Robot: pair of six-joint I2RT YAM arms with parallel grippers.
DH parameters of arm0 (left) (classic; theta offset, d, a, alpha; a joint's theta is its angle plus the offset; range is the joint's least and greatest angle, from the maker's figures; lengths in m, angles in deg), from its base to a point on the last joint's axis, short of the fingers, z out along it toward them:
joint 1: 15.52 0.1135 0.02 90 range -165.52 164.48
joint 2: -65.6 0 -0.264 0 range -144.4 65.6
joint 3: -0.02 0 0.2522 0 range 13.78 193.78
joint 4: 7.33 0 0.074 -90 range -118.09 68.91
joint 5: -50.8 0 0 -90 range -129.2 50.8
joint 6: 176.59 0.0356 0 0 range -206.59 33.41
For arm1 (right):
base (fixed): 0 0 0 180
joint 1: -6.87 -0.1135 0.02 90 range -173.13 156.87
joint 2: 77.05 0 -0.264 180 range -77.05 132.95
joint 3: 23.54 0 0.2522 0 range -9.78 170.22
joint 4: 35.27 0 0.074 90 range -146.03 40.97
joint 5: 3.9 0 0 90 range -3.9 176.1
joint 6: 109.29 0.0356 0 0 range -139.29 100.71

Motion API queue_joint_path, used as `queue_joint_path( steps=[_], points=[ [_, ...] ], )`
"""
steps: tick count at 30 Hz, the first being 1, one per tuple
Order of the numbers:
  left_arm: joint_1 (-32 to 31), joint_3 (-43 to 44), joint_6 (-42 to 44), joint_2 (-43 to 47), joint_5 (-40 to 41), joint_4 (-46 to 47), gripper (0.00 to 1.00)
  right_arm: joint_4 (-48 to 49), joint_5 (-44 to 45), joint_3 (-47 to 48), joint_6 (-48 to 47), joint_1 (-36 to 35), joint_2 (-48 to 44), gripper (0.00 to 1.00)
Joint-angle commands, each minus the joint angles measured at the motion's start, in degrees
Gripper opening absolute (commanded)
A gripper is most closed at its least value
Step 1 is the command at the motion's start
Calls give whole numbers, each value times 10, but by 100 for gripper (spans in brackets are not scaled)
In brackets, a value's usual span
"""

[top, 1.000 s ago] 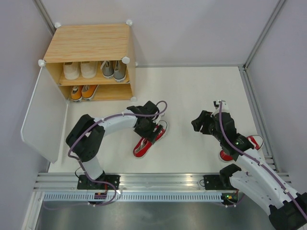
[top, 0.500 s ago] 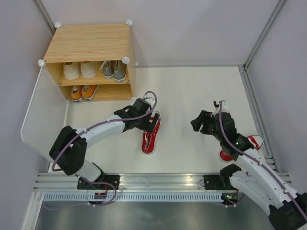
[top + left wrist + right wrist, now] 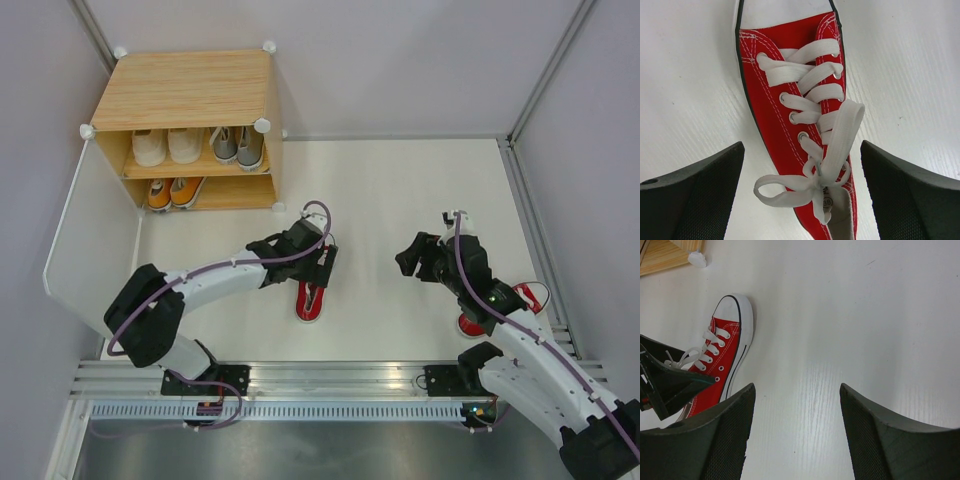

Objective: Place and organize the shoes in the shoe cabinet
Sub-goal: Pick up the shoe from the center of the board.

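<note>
Your red shoe (image 3: 800,115) lies on the table (image 3: 400,190), straddled but ungripped by the wide-spread left gripper (image 3: 314,264), the other red shoe (image 3: 531,295) lies behind the empty, parted right gripper (image 3: 412,258), and only the cream pair (image 3: 167,146), grey pair (image 3: 237,146) and orange pair (image 3: 172,192) sit in the shoe cabinet (image 3: 190,90).

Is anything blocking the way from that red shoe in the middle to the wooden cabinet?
Nothing visible does. Only bare white table lies between the red shoe and the cabinet, whose door stands open. On the lower shelf, the orange pair sits left; the space beside it looks free.
</note>
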Motion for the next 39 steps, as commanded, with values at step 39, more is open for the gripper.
queue_joint_path(
  steps=[39],
  points=[
    [-135,-125,-186,-23,172,107,73,28,-27,-16,-2,3,7,72]
  ],
)
